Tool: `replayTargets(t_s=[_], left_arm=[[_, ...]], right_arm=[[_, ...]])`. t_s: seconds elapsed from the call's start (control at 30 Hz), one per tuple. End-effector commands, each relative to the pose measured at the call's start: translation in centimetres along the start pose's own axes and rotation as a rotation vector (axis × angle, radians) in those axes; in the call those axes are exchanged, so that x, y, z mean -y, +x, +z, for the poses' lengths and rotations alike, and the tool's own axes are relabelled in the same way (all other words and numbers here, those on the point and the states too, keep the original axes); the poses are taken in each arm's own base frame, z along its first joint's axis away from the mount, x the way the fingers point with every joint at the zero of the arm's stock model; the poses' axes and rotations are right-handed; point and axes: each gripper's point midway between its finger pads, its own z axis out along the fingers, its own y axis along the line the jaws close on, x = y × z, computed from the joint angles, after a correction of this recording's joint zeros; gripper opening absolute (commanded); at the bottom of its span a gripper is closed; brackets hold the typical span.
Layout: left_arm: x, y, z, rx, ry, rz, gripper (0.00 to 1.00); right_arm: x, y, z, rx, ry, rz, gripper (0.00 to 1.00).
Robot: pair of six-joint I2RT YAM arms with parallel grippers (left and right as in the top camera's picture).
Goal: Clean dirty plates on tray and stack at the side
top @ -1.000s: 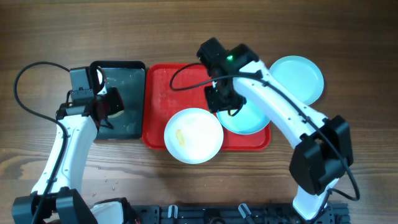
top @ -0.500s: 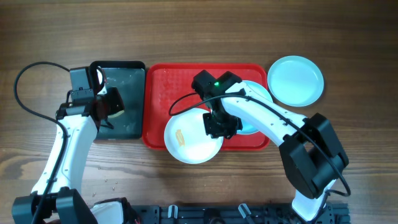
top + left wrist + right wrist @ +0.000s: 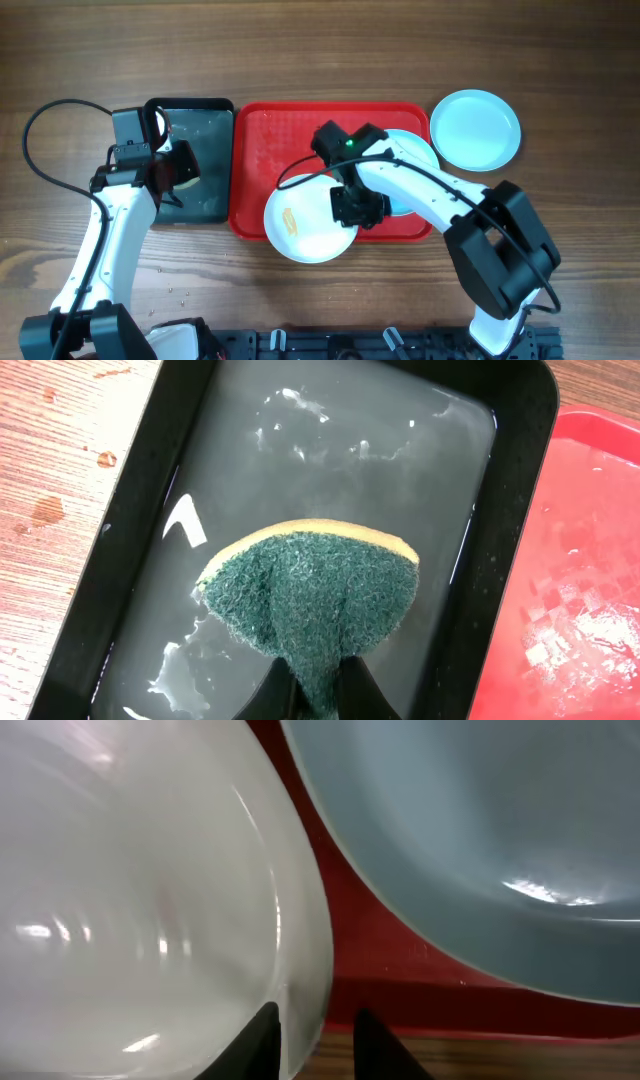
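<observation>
The red tray [image 3: 285,135] lies in the middle of the table [image 3: 300,50], with the black tray [image 3: 205,120] just beside it on the left. A white plate [image 3: 305,235] with a yellowish smear [image 3: 290,219] sits at the tray's near edge and hangs partly over the rim toward the table. A turquoise plate [image 3: 418,150] rests on the right part of the tray, half hidden under the right arm. A second turquoise plate [image 3: 477,130] lies on the table off the tray's far right corner. The right gripper [image 3: 352,210] is low at the white plate's right rim. In the wrist view its fingers [image 3: 265,1040] are spread astride that rim, one inside the plate and one outside over red plastic, with a sliver of gap on the outer side. The left gripper [image 3: 320,690] pinches a green sponge [image 3: 310,590] over the watery floor of the black tray.
</observation>
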Motion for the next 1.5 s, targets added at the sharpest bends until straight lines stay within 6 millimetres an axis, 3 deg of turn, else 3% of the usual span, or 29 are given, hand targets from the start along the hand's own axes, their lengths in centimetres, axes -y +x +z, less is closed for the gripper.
replayTargets(t_s=[0.0,0.03,0.23,0.33,0.57,0.93,0.97,1.03,1.1,1.17,1.3,1.4,1.47], left_arm=[[0.2,-0.4,-0.6,0.023,0.016,-0.011,0.07],[0.2,-0.4,-0.6,0.023,0.016,-0.011,0.07],[0.2,-0.4,-0.6,0.023,0.016,-0.011,0.07],[0.2,-0.4,-0.6,0.023,0.016,-0.011,0.07],[0.2,-0.4,-0.6,0.023,0.016,-0.011,0.06],[0.2,-0.4,-0.6,0.024,0.016,-0.011,0.06],[0.2,-0.4,-0.6,0.024,0.016,-0.011,0.06],[0.2,-0.4,-0.6,0.024,0.016,-0.011,0.07],[0.2,-0.4,-0.6,0.024,0.016,-0.011,0.06],[0.2,-0.4,-0.6,0.024,0.017,-0.011,0.06],[0.2,-0.4,-0.6,0.024,0.017,-0.011,0.06],[0.2,-0.4,-0.6,0.024,0.017,-0.011,0.06],[0.2,-0.4,-0.6,0.024,0.017,-0.011,0.06]], right_arm=[[-0.4,0.1,0.2,0.005,-0.02,0.012,0.14],[-0.6,0.0,0.2,0.007,-0.029,0.011,0.04],[-2.6,-2.7,-1.0,0.114,-0.109,0.001,0.04],[-3.7,-6.0,-1.8,0.233,-0.183,0.06,0.04],[-3.1,-10.7,-3.4,0.425,-0.206,0.246,0.04],[-3.3,-12.5,-4.0,0.502,-0.246,0.355,0.04],[-3.3,-12.5,-4.0,0.501,-0.245,0.353,0.06],[-3.3,-12.6,-4.0,0.515,-0.216,0.246,0.5],[-2.9,-13.5,-4.5,0.565,-0.175,0.083,0.58],[-2.3,-14.8,-5.2,0.615,-0.157,-0.006,0.58],[-1.1,-17.6,-6.7,0.71,-0.172,-0.017,0.41],[-1.8,-18.2,-6.3,0.72,-0.196,-0.029,0.41],[-3.4,-18.1,-5.4,0.701,-0.241,-0.11,0.44]])
